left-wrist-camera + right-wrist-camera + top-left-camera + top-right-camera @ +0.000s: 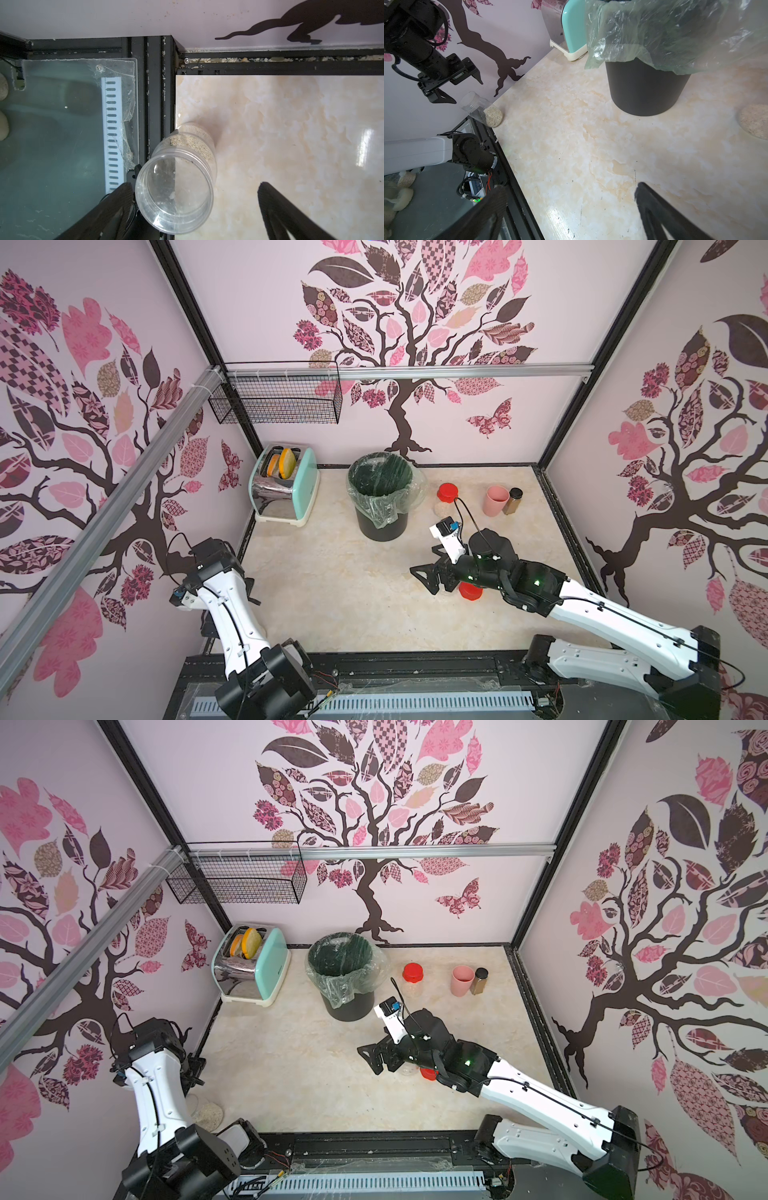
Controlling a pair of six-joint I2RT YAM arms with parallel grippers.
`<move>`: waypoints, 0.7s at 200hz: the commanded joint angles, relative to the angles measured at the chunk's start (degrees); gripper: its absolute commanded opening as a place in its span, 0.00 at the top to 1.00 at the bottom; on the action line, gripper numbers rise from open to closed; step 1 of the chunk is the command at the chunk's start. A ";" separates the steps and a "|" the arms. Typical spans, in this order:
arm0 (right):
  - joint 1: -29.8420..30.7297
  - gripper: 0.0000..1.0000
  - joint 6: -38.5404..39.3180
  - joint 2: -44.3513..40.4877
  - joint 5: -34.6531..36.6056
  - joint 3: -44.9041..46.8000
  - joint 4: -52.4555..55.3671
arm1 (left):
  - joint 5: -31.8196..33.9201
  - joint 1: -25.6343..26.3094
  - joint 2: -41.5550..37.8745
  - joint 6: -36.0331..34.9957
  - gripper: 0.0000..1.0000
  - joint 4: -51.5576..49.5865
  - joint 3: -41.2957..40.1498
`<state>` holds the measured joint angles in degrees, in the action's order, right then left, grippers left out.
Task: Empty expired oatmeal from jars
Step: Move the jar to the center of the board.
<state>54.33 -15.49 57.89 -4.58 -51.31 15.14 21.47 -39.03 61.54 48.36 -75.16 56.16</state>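
left gripper (195, 185) hangs empty, jaws spread wide, right above the open clear jar (176, 182) at the near left corner of the marble tabletop (291, 145). the jar is upright: its oatmeal (191, 143) end sits on the marble beside the black frame rail (153, 93). right gripper (424, 578), also wide, is well apart.

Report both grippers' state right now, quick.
Left gripper: open, over the upright, open clear jar, not gripping it.
Right gripper: open, holding nothing.
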 commanded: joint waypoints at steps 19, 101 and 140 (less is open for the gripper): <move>0.44 0.00 -0.74 -2.65 -0.63 1.06 -0.72 | 1.71 -0.55 -1.21 0.86 0.02 0.66 0.02; 0.75 0.00 -0.45 -2.85 0.83 0.91 0.10 | -5.03 -2.63 2.93 2.61 0.09 6.88 -5.85; 0.76 0.00 -0.09 -2.37 1.93 0.60 0.42 | -7.26 -2.64 2.84 2.15 0.20 8.93 -7.06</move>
<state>54.70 -15.66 55.86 -4.01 -49.76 15.18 16.60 -41.50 65.14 50.33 -68.73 49.58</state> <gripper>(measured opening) 0.995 0.832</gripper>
